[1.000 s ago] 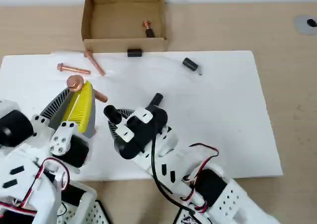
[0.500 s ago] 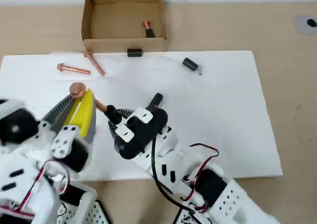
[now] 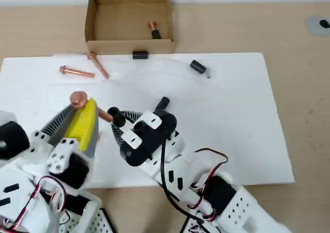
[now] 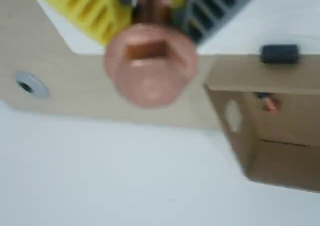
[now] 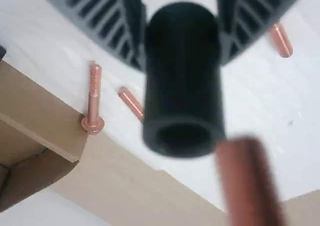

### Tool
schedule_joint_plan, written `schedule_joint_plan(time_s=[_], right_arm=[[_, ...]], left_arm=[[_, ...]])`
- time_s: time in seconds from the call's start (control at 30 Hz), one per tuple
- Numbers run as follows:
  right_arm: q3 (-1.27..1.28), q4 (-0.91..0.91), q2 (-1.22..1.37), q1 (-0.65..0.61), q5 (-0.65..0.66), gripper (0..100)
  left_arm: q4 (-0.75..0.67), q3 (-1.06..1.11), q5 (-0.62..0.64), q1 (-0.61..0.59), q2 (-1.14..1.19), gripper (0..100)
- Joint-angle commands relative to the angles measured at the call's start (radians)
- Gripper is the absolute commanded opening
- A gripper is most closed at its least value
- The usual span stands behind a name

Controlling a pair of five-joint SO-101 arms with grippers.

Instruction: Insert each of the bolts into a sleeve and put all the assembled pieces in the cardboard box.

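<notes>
My left gripper [image 3: 82, 107] is shut on a copper bolt [image 3: 79, 99], gripped between its yellow and grey fingers; the bolt's head [image 4: 150, 68] faces the left wrist camera. My right gripper [image 3: 121, 121] is shut on a black sleeve [image 3: 114, 116], whose open mouth [image 5: 182, 136] shows in the right wrist view. The bolt's tip [image 5: 247, 181] sits just beside that mouth, outside it. Three loose bolts [image 3: 76, 72] [image 3: 98, 65] lie on the white mat. The cardboard box [image 3: 129, 46] at the back holds one assembled piece [image 3: 153, 30].
One loose sleeve [image 3: 140, 54] rests against the box's front wall and another [image 3: 198, 66] lies on the mat farther right. A short black cylinder [image 3: 163, 102] shows beside the right arm. The white mat [image 3: 237, 119] has bare room on its right half.
My left gripper has carried the bolt toward the near edge of the table, bringing its tip up to the sleeve. The right arm has barely moved.
</notes>
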Motion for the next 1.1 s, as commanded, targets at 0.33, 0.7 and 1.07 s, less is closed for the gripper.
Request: schedule_joint_plan(time_s=[0.33,0.7,1.07], right_arm=[[-0.005,-0.023,-0.022,0.007,-0.012,0.9],[-0.005,-0.023,-0.019,0.007,-0.012,0.9],[0.021,-0.023,-0.025,0.007,-0.014,0.9]], left_arm=[[-0.031,0.034,-0.044,0.029,0.007,1],[-0.106,0.025,-0.049,-0.018,0.004,1],[-0.135,0.075,-0.048,-0.031,0.007,1]])
